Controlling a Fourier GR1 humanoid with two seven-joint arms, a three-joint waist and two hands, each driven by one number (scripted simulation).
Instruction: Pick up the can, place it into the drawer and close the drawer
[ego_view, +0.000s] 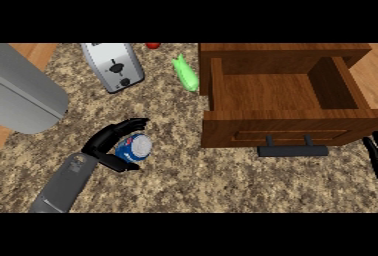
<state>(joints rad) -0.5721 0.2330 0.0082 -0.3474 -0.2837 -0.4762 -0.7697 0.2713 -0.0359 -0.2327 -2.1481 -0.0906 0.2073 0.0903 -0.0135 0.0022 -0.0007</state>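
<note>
A blue, white and red can (137, 146) lies on the speckled counter at the lower left. My left hand (103, 140) is curled round it, fingers on its far side and thumb on its near side. To the right, the wooden drawer (221, 132) stands pulled out. Its inside is bare and its black handle (293, 150) faces me. The can is about a hand's width left of the drawer's front. Only a thin black sliver of my right hand (371, 154) shows at the right edge, beside the handle.
A silver toaster (113, 65) stands at the back left. A green vegetable (187, 74) lies just left of the drawer's side, with a small red thing (153, 45) behind it. A large grey rounded body (26, 95) fills the far left.
</note>
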